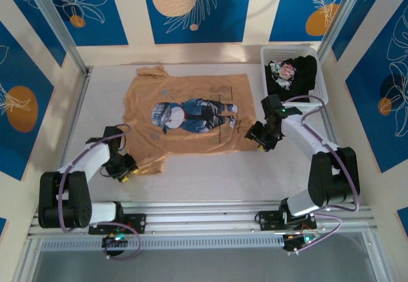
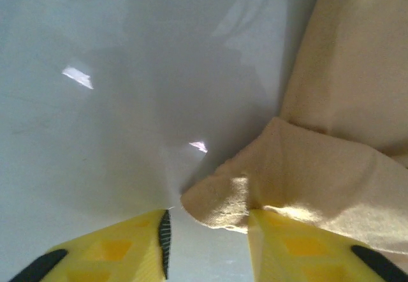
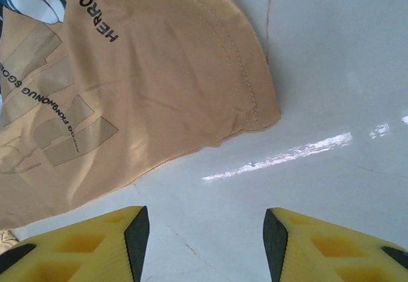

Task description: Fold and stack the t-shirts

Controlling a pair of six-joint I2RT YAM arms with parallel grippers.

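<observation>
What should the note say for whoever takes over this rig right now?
Left gripper: open, with a corner of the tan-orange t-shirt between its fingers, not clamped.
Right gripper: open, over bare table just off the shirt's other near corner.
Tan-orange t-shirt: spread flat mid-table, print up.
Black t-shirt: crumpled in the white basket, far right.
Done: no fold made yet.
Left: fold the tan one, take out and fold the black one, stack them.
</observation>
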